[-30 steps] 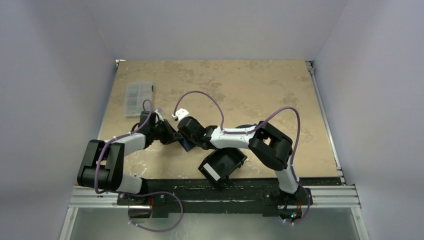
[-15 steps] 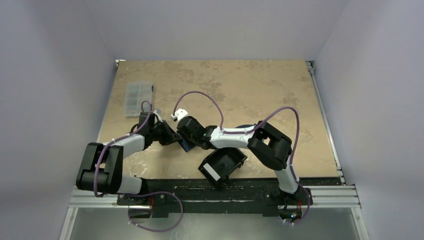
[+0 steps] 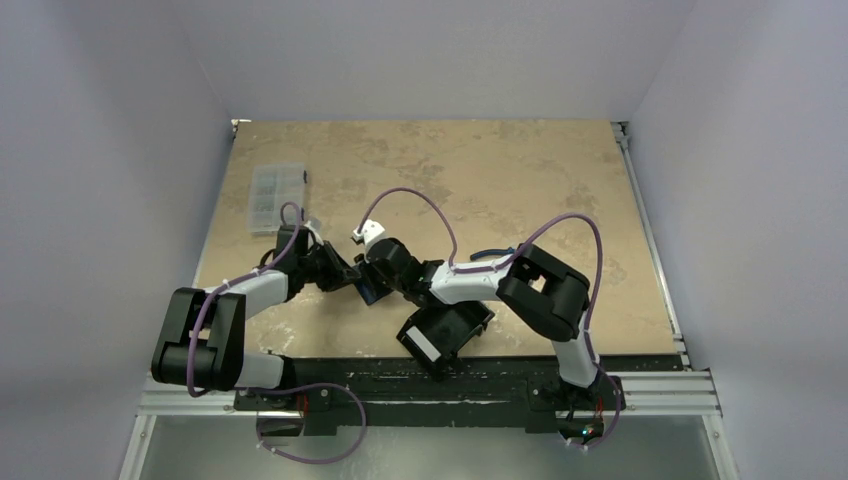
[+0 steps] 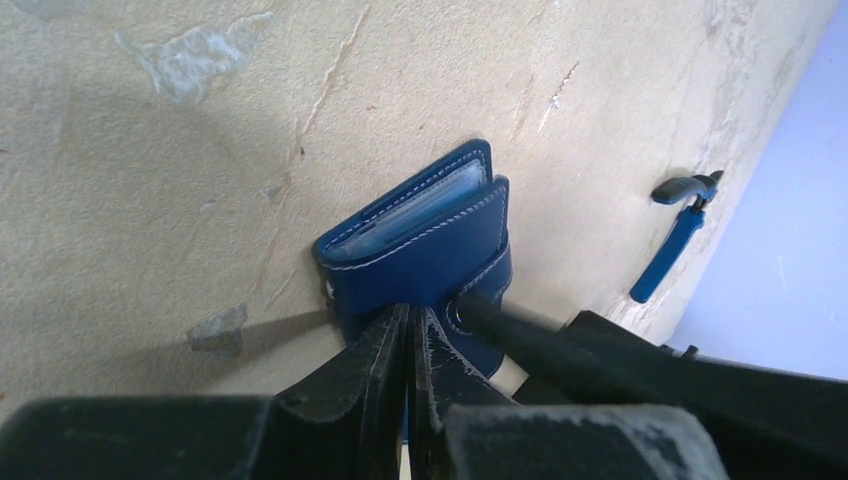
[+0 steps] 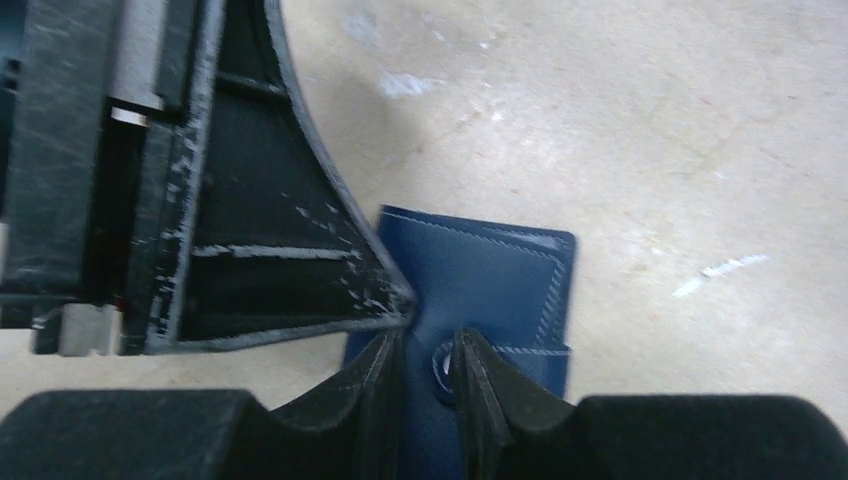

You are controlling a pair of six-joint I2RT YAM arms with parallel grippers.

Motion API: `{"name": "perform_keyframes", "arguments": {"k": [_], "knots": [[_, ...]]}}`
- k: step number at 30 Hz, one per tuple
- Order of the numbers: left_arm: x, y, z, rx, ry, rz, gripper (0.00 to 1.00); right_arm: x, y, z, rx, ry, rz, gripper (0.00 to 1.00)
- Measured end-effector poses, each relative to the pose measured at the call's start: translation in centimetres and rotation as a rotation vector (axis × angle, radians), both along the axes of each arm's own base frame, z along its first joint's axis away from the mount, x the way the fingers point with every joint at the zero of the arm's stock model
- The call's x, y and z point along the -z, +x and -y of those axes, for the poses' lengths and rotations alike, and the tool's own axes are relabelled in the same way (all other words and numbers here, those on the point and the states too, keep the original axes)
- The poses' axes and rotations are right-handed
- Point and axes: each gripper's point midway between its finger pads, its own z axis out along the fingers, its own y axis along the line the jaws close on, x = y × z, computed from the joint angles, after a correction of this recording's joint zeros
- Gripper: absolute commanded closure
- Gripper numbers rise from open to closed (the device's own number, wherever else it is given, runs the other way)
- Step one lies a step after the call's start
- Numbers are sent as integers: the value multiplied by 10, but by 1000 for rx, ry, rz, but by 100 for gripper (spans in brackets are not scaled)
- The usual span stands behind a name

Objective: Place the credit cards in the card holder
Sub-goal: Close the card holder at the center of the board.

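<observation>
The card holder (image 4: 420, 255) is a dark blue folded wallet lying on the table, and it shows between both grippers in the top view (image 3: 371, 292). Pale card edges (image 4: 425, 205) show in its upper pocket. My left gripper (image 4: 410, 325) is shut on the holder's near edge, and it also shows in the top view (image 3: 350, 280). My right gripper (image 5: 425, 350) is partly open at the holder's strap at the pale snap button (image 5: 443, 365); the holder (image 5: 490, 275) lies just beyond it. The two grippers touch tip to tip. No loose card is in view.
A black box-shaped tray with a white label (image 3: 445, 335) sits just in front of the right forearm. A clear compartment box (image 3: 275, 196) lies at the far left. A blue-handled tool (image 4: 678, 240) lies behind the right arm. The table's near edge is close.
My right wrist has shifted slightly right and its forearm has moved a little toward the near edge. The left arm and the card holder have barely moved.
</observation>
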Motion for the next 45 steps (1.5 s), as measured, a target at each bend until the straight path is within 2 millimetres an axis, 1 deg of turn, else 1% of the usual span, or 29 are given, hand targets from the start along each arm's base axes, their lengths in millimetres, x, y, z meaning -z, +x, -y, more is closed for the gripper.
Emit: {"name": "perform_keyframes", "arguments": {"k": [1,2,4,6,8,10,11,12,15,17,18,20,22,24,27,29,31,32,35,37,38,40,41,43,44,45], "knots": [[0,0,0,0,-1,0,92,-1,0,-2,-5,21,-6,71],[0,0,1,-1,-8,-2,92,-1,-5,-8,-24,60,-38,74],[-1,0,2,1,-17,2,92,1,-20,-17,-79,114,-86,79],[-1,-4,7,21,-35,-5,92,1,-40,-28,-151,194,-165,81],[2,-8,10,35,-34,-13,92,2,-61,-34,-218,252,-254,80],[8,-12,8,29,-25,-32,92,0,-83,-37,-288,303,-339,77],[10,-15,8,27,-27,-43,92,-2,-91,-37,-311,320,-370,75],[10,-15,8,27,-28,-43,92,-4,-94,-37,-321,330,-388,75],[10,-15,8,28,-28,-41,87,-10,-96,-36,-319,327,-404,73],[9,-16,8,32,-22,-39,80,-14,-97,-33,-312,309,-418,72],[8,-17,6,34,-11,-39,75,-15,-98,-30,-304,292,-428,70],[2,-19,2,34,18,-34,65,-17,-97,-21,-283,249,-440,62],[-14,-16,-3,31,51,3,54,-22,-97,-13,-267,204,-437,54],[-40,-8,-7,23,74,75,48,-26,-97,1,-253,149,-427,48],[-73,0,-12,-1,94,172,44,-31,-96,22,-231,69,-424,42],[-83,-5,-14,-16,96,196,44,-35,-94,32,-215,25,-430,38],[-81,-14,-15,-28,84,178,43,-43,-87,38,-193,1,-423,35],[-76,-22,-15,-32,76,157,41,-49,-84,40,-184,-3,-420,35],[-58,-46,-14,-40,59,77,39,-64,-73,52,-147,-14,-406,34],[-53,-60,-10,-32,54,37,42,-68,-69,62,-124,-26,-411,36],[-53,-64,-7,-23,57,31,45,-69,-69,67,-115,-38,-419,42],[-52,-71,0,-1,66,19,49,-65,-69,78,-104,-71,-436,59],[-50,-76,5,23,74,11,50,-62,-70,83,-103,-94,-449,65],[-42,-87,18,80,93,-20,53,-54,-75,90,-107,-132,-469,69],[-35,-92,20,93,109,-44,54,-51,-77,91,-112,-142,-476,71],[-33,-95,23,109,113,-50,55,-48,-78,93,-116,-151,-483,72]]}}
